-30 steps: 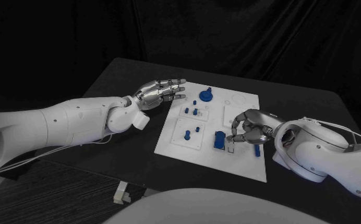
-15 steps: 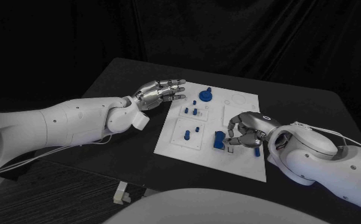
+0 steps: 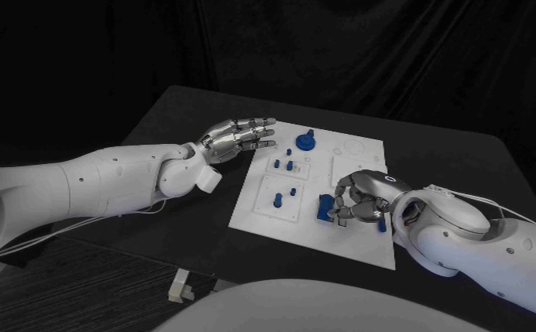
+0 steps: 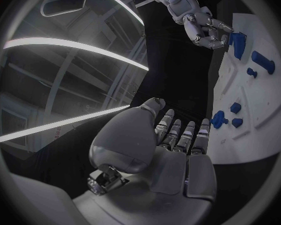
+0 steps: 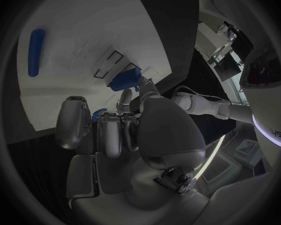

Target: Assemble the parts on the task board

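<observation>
Nearest to the robot, the right hand (image 3: 359, 199) is low over the near part of the task board (image 3: 301, 231), with its fingers curled downward beside a blue block (image 3: 325, 207) that stands on the plate. In the right wrist view the fingers (image 5: 109, 130) bend in toward this block (image 5: 125, 79), but I cannot tell if they really press it or only lie beside it. Just on the outer side of this hand a blue bar (image 3: 381, 222) lies flat on the board, apart from the fingers. Beyond the right hand, toward the left hand, small blue pegs (image 3: 287, 191) stand in two square fields, and a round blue part (image 3: 306, 142) sits near the far edge. The left hand (image 3: 235, 138) hovers at the far left corner of the board, with fingers apart and lightly bent, and it holds nothing; its fingertips (image 4: 185, 130) point toward the plate.
</observation>
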### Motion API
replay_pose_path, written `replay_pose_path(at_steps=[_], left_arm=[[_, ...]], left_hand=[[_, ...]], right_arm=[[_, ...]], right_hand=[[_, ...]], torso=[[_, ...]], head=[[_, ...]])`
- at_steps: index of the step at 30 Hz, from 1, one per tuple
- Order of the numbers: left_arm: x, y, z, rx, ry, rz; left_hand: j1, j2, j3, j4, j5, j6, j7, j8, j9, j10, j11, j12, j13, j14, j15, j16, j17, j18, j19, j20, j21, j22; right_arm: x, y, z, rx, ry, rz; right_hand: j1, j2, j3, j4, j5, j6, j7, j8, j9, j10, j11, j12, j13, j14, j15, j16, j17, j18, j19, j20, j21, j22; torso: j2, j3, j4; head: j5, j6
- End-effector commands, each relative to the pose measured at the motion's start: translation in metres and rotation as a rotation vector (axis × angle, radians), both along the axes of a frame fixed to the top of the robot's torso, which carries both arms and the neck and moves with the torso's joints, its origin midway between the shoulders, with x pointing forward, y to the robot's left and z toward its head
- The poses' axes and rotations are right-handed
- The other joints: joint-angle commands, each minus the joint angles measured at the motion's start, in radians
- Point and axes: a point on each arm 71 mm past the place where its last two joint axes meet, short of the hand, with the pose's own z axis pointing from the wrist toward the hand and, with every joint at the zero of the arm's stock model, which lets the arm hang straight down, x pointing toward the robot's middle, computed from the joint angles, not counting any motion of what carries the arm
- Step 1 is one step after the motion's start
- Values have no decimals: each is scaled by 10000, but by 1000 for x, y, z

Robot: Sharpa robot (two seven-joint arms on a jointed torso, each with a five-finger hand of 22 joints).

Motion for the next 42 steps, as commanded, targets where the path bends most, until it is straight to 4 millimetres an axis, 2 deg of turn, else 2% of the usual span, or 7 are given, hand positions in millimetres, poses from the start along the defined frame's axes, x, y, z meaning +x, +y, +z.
replay_pose_path(at_steps=[1,10,23,33,36,38,42], left_arm=[[-1,-2,1,-204,-52,-105],[-1,-2,0,-183,-18,-123],[-1,-2,-1,-149,51,-163],[-1,-3,-2,-141,106,-212],[-2,-3,-2,-139,124,-226],[-2,-2,-2,-134,129,-224],[-2,-2,-2,-126,133,-213]], left_hand=[[-196,-58,212,-41,70,159,1,150,71,81,20,140,122,33,74,137,106,-498,20,-16,110,-105],[-197,-63,219,-45,69,143,2,147,69,81,30,130,121,31,73,135,105,-499,11,-16,106,-115],[-199,-71,242,-55,70,120,-3,142,64,87,56,133,120,51,82,164,111,-502,6,-16,103,-123],[-200,-69,260,-58,72,118,-2,141,62,87,65,126,118,57,97,169,112,-502,3,-15,101,-129],[-200,-69,260,-58,72,118,-2,141,62,87,65,126,118,57,97,169,112,-502,3,-15,101,-129],[-200,-69,260,-58,72,118,-2,141,62,87,65,126,118,57,97,169,112,-502,3,-15,101,-129],[-202,-55,289,-59,78,129,7,143,63,88,79,121,117,67,115,181,115,-503,0,-15,99,-134]], right_arm=[[1,-1,-1,-78,-147,-232],[1,-2,-3,-178,-68,-239],[-1,-1,-4,-306,80,-147],[-2,1,-9,-426,223,-180],[-2,1,-10,-452,252,-196],[-2,0,-10,-426,231,-217],[-2,-3,-8,-218,52,-317]], right_hand=[[284,136,-124,23,48,-36,-40,240,196,1143,-54,166,2658,1110,-33,147,2567,280,92,-76,148,1900],[878,161,481,-79,1611,-104,-70,107,-35,1143,-85,166,2658,1105,-66,136,2541,286,67,-114,117,1887],[969,94,813,-77,1990,-99,-50,2,-189,1143,-73,166,2658,1096,-58,118,2504,291,47,-109,89,1878],[216,-473,759,670,-1302,0,-24,406,-54,1143,-39,166,2658,1098,-26,122,2512,291,45,-73,91,1877],[-100,-1128,814,1394,-2612,-19,-32,554,19,1143,-49,166,2658,1100,-29,125,2519,295,40,-78,71,1871],[-245,-1509,616,1658,-2672,-97,-46,589,49,1143,-64,166,2658,1099,-50,125,2518,295,37,-99,71,1871],[-486,-1506,-288,1662,-2656,-213,-64,649,97,1143,-80,166,2658,1101,-65,129,2526,291,41,-117,84,1875]], torso=[[1,2,-4],[3,1,-9],[1,1,0],[3,1,-5],[3,3,-2],[2,1,-3],[2,2,-4]], head=[[-11,1],[34,1],[14,1],[29,1],[37,1],[45,1],[55,1]])
